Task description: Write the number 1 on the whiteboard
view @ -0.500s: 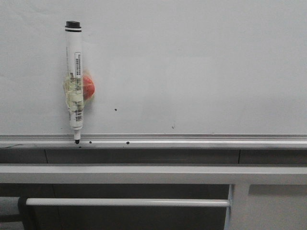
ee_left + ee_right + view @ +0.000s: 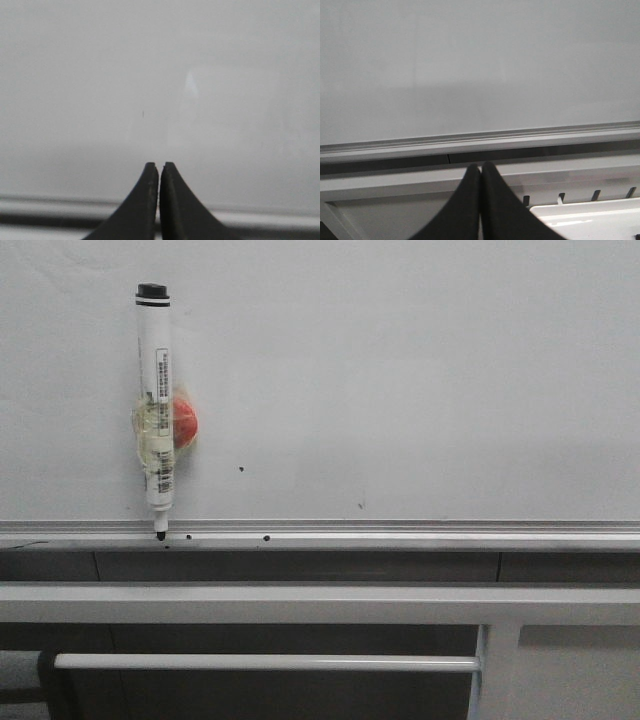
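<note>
The whiteboard (image 2: 400, 370) fills most of the front view, with its silver bottom rail (image 2: 400, 533). A white marker pen (image 2: 155, 400) stands upright against the board, tip down on the rail, taped to a red magnet (image 2: 184, 423). No stroke of the number 1 shows on the board. Neither gripper shows in the front view. My left gripper (image 2: 159, 165) is shut and empty, facing the board (image 2: 160, 75). My right gripper (image 2: 481, 166) is shut and empty, in front of the rail (image 2: 480, 140), facing the board (image 2: 480, 60).
Small black dots (image 2: 241, 469) mark the board and rail. Grey horizontal bars (image 2: 300, 602) run below the board, with a thinner rail (image 2: 260, 662) lower down. A white tray-like object (image 2: 590, 217) shows in the right wrist view.
</note>
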